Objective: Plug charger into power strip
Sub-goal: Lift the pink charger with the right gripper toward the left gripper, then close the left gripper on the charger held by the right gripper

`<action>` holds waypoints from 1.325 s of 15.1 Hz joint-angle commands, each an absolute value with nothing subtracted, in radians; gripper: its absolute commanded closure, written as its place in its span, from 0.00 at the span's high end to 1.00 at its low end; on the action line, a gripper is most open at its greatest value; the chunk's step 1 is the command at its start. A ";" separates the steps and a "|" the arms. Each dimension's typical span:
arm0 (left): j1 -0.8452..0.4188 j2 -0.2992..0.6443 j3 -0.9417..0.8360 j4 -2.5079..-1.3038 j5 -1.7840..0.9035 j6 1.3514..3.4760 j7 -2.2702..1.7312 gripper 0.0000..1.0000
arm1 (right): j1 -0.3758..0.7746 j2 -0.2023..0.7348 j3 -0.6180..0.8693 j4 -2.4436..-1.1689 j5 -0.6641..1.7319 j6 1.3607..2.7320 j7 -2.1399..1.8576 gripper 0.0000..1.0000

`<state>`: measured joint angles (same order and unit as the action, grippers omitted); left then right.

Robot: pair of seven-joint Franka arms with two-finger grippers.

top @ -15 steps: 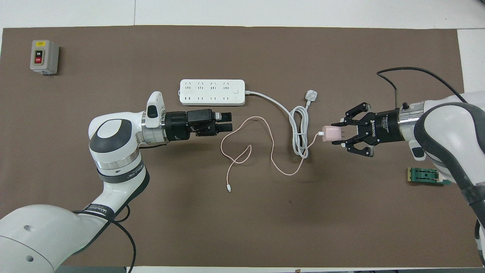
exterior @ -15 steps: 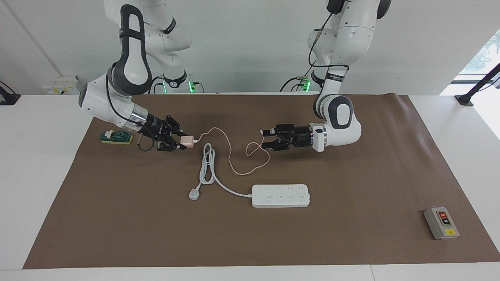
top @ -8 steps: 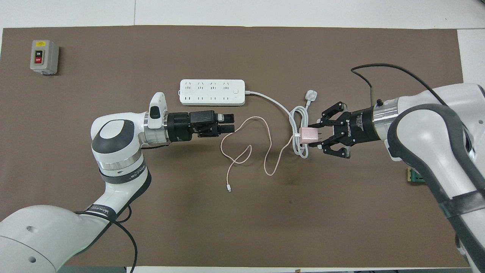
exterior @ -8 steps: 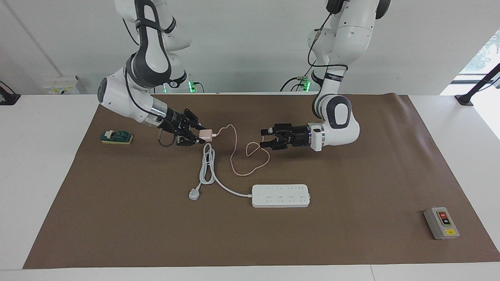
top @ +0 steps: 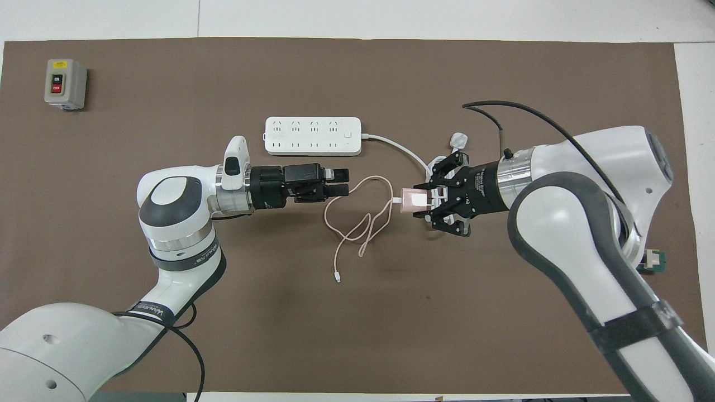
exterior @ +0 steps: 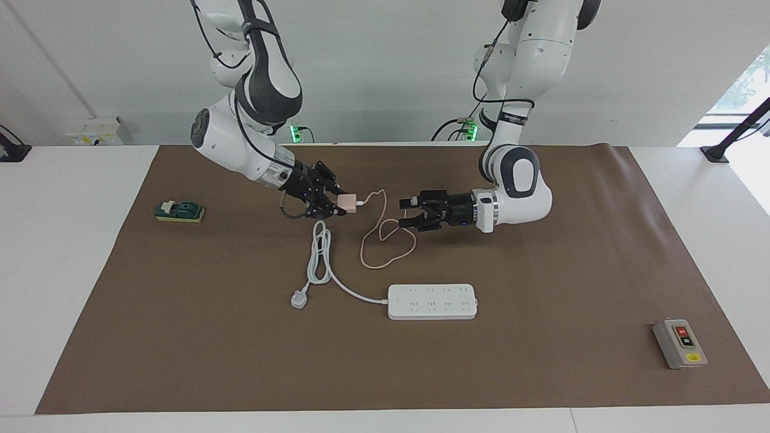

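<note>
Facing view showed the right pincer (exterior: 341,203) clamped on the charger (exterior: 347,201), raised above the surface (exterior: 541,361). Left pincer (exterior: 406,213) hovered nearby, wide open, empty. Power strip (exterior: 432,301) lay farther out.

Both arms reach toward mid-counter — right hand (exterior: 337,201) clamped around a pale-pink cube charger (exterior: 347,202), left hand (exterior: 408,213) parted, facing it.

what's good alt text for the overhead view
The right gripper holds the pink charger above a brown mat, facing the left gripper. Its cable loops below; the white power strip lies farther out.
</note>
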<state>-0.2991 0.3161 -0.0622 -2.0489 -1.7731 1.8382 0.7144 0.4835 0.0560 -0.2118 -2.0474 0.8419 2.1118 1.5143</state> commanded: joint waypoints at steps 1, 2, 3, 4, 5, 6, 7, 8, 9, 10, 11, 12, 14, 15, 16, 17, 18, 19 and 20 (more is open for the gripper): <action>-0.325 0.327 -0.051 -2.033 -1.793 1.865 0.706 1.00 | 0.546 0.064 -0.212 -2.043 0.856 2.215 1.604 0.00; -0.330 0.327 -0.051 -2.033 -1.793 1.871 0.706 1.00 | 0.564 0.066 -0.212 -2.042 0.856 2.221 1.624 0.00; -0.339 0.325 -0.051 -2.033 -1.793 1.874 0.706 1.00 | 0.584 0.066 -0.212 -2.045 0.856 2.224 1.626 0.00; -0.339 0.327 -0.051 -2.033 -1.793 1.876 0.706 1.00 | 0.601 0.066 -0.212 -2.048 0.854 2.235 1.628 0.00; -0.341 0.327 -0.051 -2.033 -1.795 1.876 0.706 1.00 | 0.617 0.066 -0.212 -2.049 0.854 2.250 1.631 0.00; -0.341 0.327 -0.051 -2.031 -1.795 1.876 0.706 1.00 | 0.621 0.066 -0.210 -2.049 0.854 2.258 1.632 0.00; -0.341 0.327 -0.051 -2.031 -1.801 1.875 0.707 1.00 | 0.623 0.066 -0.210 -2.049 0.854 2.260 1.635 0.00; -0.339 0.327 -0.051 -2.031 -1.802 1.876 0.709 1.00 | 0.623 0.066 -0.210 -2.049 0.854 2.260 1.637 0.00; -0.339 0.328 -0.051 -2.029 -1.805 1.876 0.722 1.00 | 0.629 0.066 -0.210 -2.051 0.854 2.260 1.635 0.00; -0.339 0.330 -0.051 -2.029 -1.805 1.876 0.733 1.00 | 0.632 0.066 -0.210 -2.051 0.854 2.258 1.637 0.00; -0.339 0.330 -0.051 -2.031 -1.805 1.875 0.735 1.00 | 0.632 0.066 -0.212 -2.051 0.854 2.260 1.637 0.00; -0.339 0.330 -0.051 -2.031 -1.805 1.875 0.736 1.00 | 0.634 0.066 -0.210 -2.051 0.854 2.264 1.637 0.00; -0.342 0.321 -0.051 -2.043 -1.805 1.875 0.739 1.00 | 0.635 0.067 -0.210 -2.049 0.854 2.279 1.637 0.00; -0.342 0.316 -0.051 -2.051 -1.805 1.876 0.745 1.00 | 0.635 0.067 -0.210 -2.049 0.854 2.279 1.637 0.00; -0.342 0.310 -0.051 -2.071 -1.805 1.876 0.758 1.00 | 0.637 0.067 -0.210 -2.051 0.854 2.279 1.637 0.00; -0.342 0.301 -0.051 -2.086 -1.805 1.876 0.779 1.00 | 0.637 0.067 -0.210 -2.049 0.854 2.279 1.637 0.00; -0.342 0.287 -0.051 -2.111 -1.805 1.876 0.794 1.00 | 0.637 0.067 -0.210 -2.049 0.854 2.281 1.637 0.00; -0.342 0.264 -0.052 -2.135 -1.807 1.878 0.796 1.00 | 0.637 0.069 -0.210 -2.048 0.854 2.283 1.635 0.00; -0.344 0.244 -0.052 -2.154 -1.807 1.884 0.796 1.00 | 0.637 0.074 -0.212 -2.045 0.854 2.286 1.635 0.00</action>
<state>-0.3236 0.3122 -0.0623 -2.0803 -1.7834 1.8565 0.7692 0.6307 0.0676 -0.2101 -2.0480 0.8420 2.2610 1.6247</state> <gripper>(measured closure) 0.000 0.533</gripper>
